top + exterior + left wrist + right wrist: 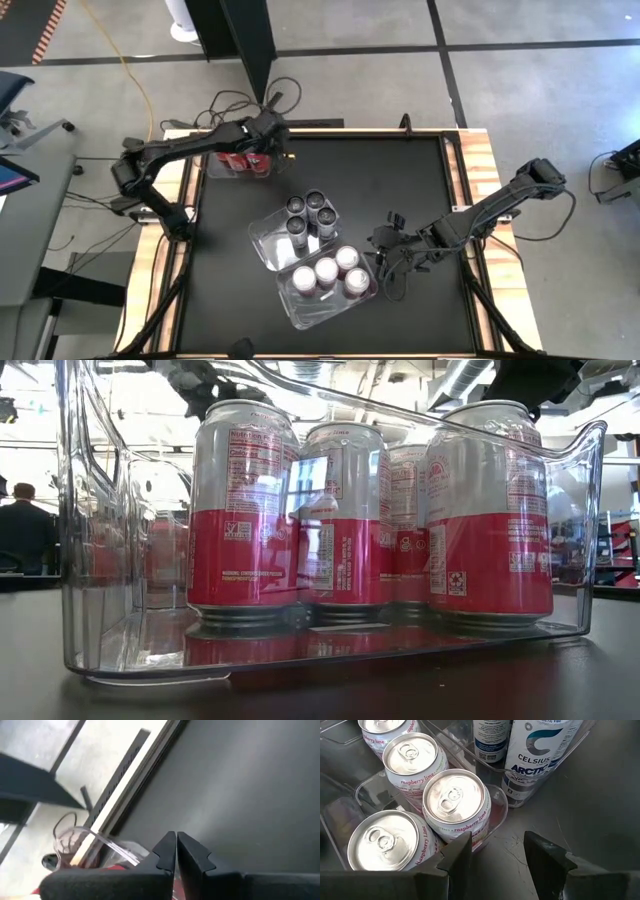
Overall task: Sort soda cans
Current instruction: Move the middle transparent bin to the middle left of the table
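Note:
Several white-and-red soda cans (328, 275) (350, 520) (452, 802) stand upright in a clear tub (300, 315) near the table's front. Dark and white cans (310, 213) (535, 750) stand in a second clear tub (262, 240) at mid-table. Red cans (238, 160) fill a third tub at the far left. My left gripper (272, 140) (176, 845) hovers shut and empty just beyond that tub's rim (115, 845). My right gripper (378, 243) (495, 852) stands open beside the right end of the near tub, with nothing between its fingers.
The table is a black mat (400, 180) with wooden side rails (480, 170). Bare mat lies at the far right and at the near left. In the low view a person (25, 530) stands in the room beyond the table.

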`<action>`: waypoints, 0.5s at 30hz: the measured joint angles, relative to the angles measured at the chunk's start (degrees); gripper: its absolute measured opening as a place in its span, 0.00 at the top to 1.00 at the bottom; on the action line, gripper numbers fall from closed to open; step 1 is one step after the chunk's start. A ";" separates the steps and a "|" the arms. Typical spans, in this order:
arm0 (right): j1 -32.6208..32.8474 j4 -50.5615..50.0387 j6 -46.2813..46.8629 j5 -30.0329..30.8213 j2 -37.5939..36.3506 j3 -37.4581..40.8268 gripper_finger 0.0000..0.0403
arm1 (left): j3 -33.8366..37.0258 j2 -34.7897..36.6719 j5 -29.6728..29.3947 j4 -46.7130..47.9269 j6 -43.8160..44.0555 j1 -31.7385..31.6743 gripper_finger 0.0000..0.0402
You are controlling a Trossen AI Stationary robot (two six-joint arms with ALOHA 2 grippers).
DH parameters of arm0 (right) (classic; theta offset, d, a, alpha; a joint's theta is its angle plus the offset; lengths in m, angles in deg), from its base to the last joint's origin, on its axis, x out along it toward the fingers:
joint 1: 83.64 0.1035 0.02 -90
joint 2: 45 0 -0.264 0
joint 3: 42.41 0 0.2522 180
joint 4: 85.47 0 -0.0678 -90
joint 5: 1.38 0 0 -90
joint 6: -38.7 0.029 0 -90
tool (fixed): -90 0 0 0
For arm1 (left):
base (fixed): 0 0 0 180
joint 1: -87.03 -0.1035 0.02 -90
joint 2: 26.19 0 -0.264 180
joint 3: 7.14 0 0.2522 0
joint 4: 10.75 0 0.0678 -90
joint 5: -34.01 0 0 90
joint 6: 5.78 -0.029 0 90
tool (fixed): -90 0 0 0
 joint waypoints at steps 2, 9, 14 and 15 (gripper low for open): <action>0.00 0.00 -0.01 0.00 0.00 0.00 0.51 | 0.00 2.00 0.66 0.42 -0.66 0.50 0.96; 0.15 0.01 -0.06 0.00 0.00 0.00 0.51 | -0.04 11.07 6.93 3.21 -2.03 4.08 0.93; 0.19 0.00 -0.92 0.00 0.00 0.00 0.51 | 0.19 19.00 7.74 9.58 0.14 10.60 0.93; 0.20 0.04 -1.09 0.00 0.00 0.00 0.51 | 0.45 20.60 7.54 11.11 1.12 12.17 0.94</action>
